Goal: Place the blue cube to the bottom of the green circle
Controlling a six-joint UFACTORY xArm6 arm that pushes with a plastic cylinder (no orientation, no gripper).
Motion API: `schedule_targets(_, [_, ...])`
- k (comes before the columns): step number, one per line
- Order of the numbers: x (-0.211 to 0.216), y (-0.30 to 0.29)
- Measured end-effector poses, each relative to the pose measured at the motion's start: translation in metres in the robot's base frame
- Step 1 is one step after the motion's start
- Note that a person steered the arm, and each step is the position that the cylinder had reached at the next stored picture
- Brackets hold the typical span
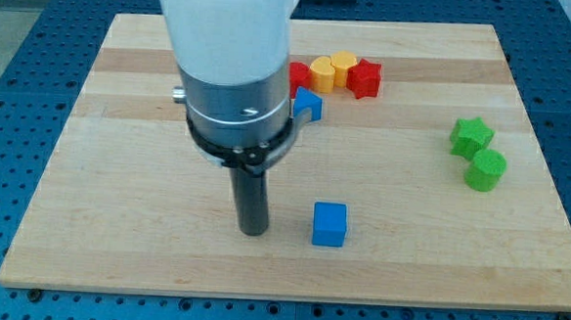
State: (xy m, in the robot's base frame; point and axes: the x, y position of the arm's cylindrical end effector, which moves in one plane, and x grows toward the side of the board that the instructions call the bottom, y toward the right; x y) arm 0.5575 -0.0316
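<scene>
Desk [114, 259]: pale wooden board on a blue perforated surface; all four corners in view, the far edge partly covered by the arm.

Arm [228, 39]: white housing with a metal collar and black ring, cut off by the view's top. It hides a stretch of the desk's far middle.

My tip [252, 231]: lower end of the dark rod, standing on the desk toward the near edge, a little left of centre. No pincer is fitted, so there is no open or closed state to report; the rod ends plain.

Blue cube [329, 224]: near the near edge, about mid-width, just beside my tip on the view's right, with a narrow gap between them. Fully visible.

Green circle [485, 170]: a round ribbed block near the right edge, well apart from the blue cube, up and to the view's right of it.

Green star [471, 136]: touching or almost touching the green circle, on its far side.

Second blue block [309, 104]: beside the arm's collar, its left part hidden; shape hard to make out.

Red block [299, 76]: mostly hidden behind the arm; shape cannot be told.

Two yellow blocks [331, 70]: near the far edge, packed together, outlines run into each other.

Red star-like block [365, 78]: against the yellow pair's right side.
</scene>
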Motion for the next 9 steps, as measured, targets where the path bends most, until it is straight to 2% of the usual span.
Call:
schedule_targets(1, [-0.014, 0.069])
schedule_targets(2, [-0.016, 0.070])
schedule_targets(4, [-0.038, 0.128])
schedule_targets(5, [-0.042, 0.126])
schedule_targets(6, [-0.046, 0.083])
schedule_targets(7, [-0.003, 0.088])
schedule_targets(9, [0.008, 0.098])
